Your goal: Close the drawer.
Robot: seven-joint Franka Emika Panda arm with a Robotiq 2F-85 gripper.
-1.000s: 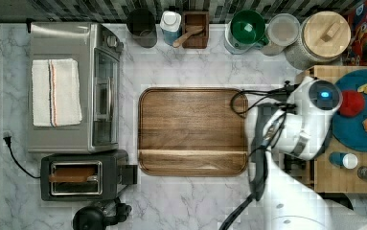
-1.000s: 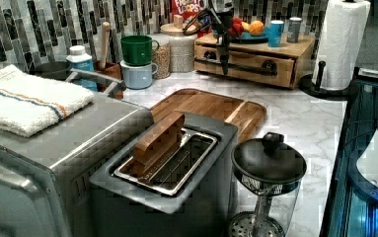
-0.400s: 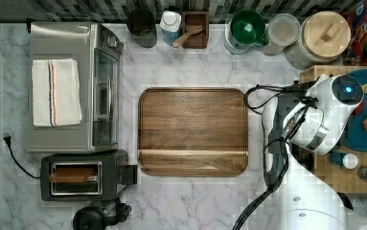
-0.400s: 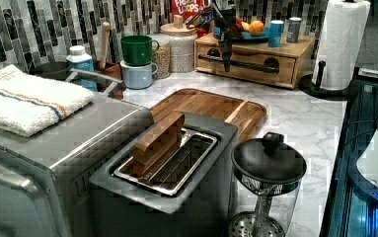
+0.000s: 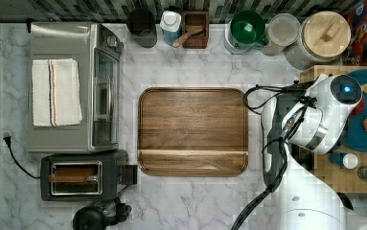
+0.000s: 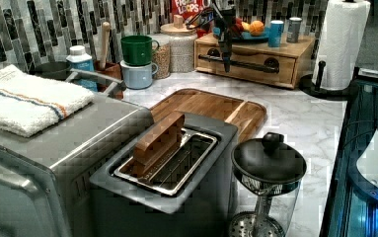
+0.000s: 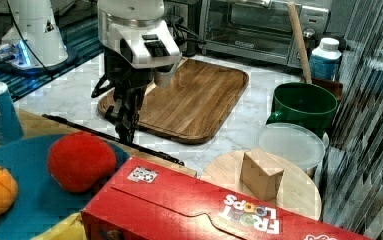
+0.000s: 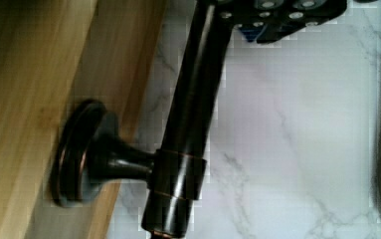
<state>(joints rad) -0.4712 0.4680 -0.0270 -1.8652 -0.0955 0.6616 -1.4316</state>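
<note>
The light-wood drawer (image 6: 248, 61) looks almost flush in its cabinet; the black gripper (image 6: 224, 47) sits at its dark bar handle (image 8: 188, 129) (fingers closed).

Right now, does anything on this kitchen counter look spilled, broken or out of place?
Nothing stands out. The marble counter has no spills, the cutting board lies square, and the towel sits folded on the toaster oven. The gripper is at the drawer handle.

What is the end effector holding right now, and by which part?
The end effector is at the dark bar handle on the front of the drawer. Whether it actually clamps the bar cannot be told.
</note>
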